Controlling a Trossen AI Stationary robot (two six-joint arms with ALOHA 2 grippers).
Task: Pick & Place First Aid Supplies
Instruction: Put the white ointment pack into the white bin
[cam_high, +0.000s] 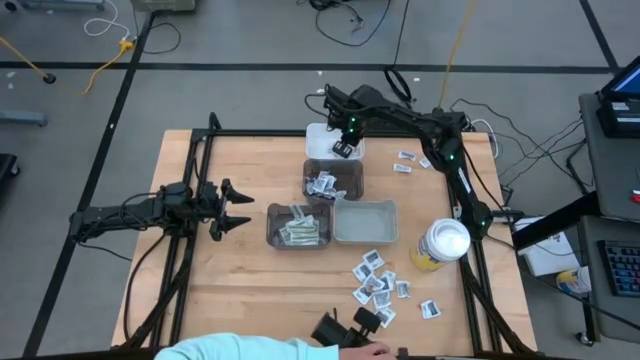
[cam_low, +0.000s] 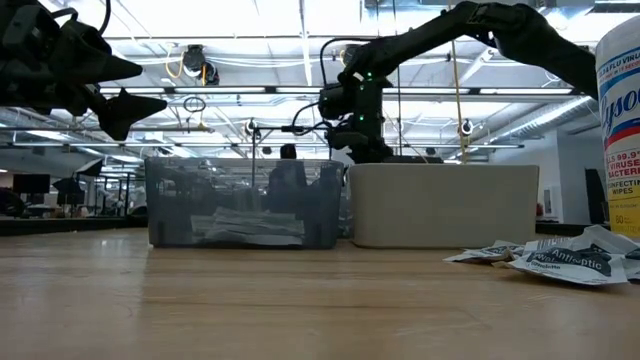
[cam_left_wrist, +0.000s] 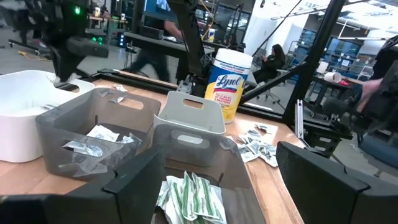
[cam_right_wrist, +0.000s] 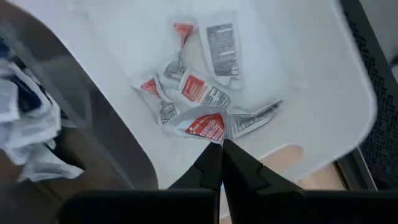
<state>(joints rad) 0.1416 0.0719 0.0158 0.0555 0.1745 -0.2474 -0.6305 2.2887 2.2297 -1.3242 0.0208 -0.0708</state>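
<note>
My right gripper (cam_high: 344, 149) hovers over the white bin (cam_high: 322, 133) at the table's far side, shut on a small red-marked packet (cam_right_wrist: 204, 126). Several more red-marked packets (cam_right_wrist: 200, 89) lie on that bin's floor. Loose white sachets (cam_high: 378, 280) lie flat on the table near the right front, and a few more (cam_high: 405, 160) lie far right. My left gripper (cam_high: 238, 208) waits open, above the table left of the bins, touching nothing. My right gripper pinches the red-marked packet between its two fingertips (cam_right_wrist: 214, 158) at the packet's edge (cam_right_wrist: 217, 138), coming from above and pointing down. The packet hangs crumpled at the tips, over the white bin's floor; whether it touches the packets below cannot be told.
A dark bin with white sachets (cam_high: 333, 180), a dark bin with green-striped wrappers (cam_high: 298, 226) and a light grey bin (cam_high: 365, 222) stand mid-table. The yellow canister (cam_high: 440, 245) stands to the right. A person's teal sleeve (cam_high: 260, 348) shows at the near edge.
</note>
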